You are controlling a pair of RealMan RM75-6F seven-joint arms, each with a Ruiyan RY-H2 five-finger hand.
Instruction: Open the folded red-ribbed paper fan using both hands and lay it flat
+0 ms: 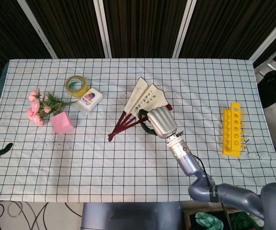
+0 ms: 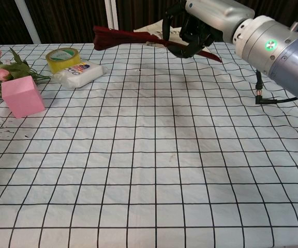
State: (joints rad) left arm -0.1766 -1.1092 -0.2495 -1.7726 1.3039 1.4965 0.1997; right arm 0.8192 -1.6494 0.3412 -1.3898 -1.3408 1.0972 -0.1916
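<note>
The paper fan [image 1: 140, 106], partly spread, has cream leaves with dark writing and red ribs [image 1: 121, 126] that point to the lower left. My right hand [image 1: 162, 122] grips it by the ribs and holds it well above the checked table. In the chest view the fan [image 2: 133, 37] hangs high near the top edge, ribs pointing left, with the right hand [image 2: 206, 20] curled around it. My left hand is barely seen: only a dark tip [image 1: 1, 149] shows at the left edge of the head view, too little to read its state.
On the left stand a yellow tape roll [image 1: 76, 85], a white packet [image 1: 90, 99], a pink cube [image 1: 62, 123] and pink flowers [image 1: 40, 106]. A yellow rack [image 1: 233, 129] lies at the right. The checked cloth [image 2: 149, 170] shows a faint shadow under the fan.
</note>
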